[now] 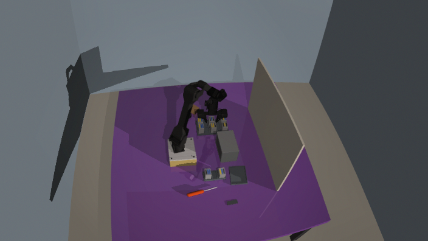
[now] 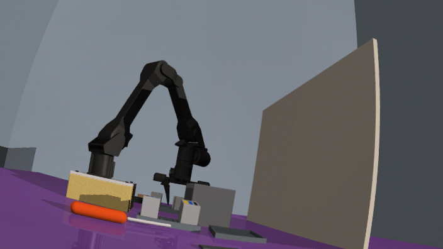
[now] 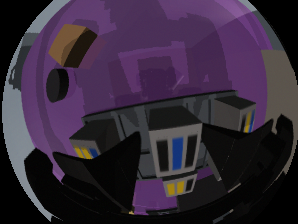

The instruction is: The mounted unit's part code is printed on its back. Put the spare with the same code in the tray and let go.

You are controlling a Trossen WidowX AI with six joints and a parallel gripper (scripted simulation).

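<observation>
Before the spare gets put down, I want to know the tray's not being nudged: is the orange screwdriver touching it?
Apart. The top view shows purple surface between the tip of the orange screwdriver and the tray.

It looks like a lab or test bench: a black robot arm (image 1: 189, 104) (image 2: 135, 102) is fixed on a block base (image 1: 193, 157) (image 2: 94, 185) at the left of a purple table (image 1: 146, 213) (image 2: 28, 214), with racks of colour-striped units, a screwdriver (image 1: 196, 193) (image 2: 99, 212) (orange-handled) on the near side and an upright panel (image 1: 273, 128) (image 2: 314, 151) at right
</observation>
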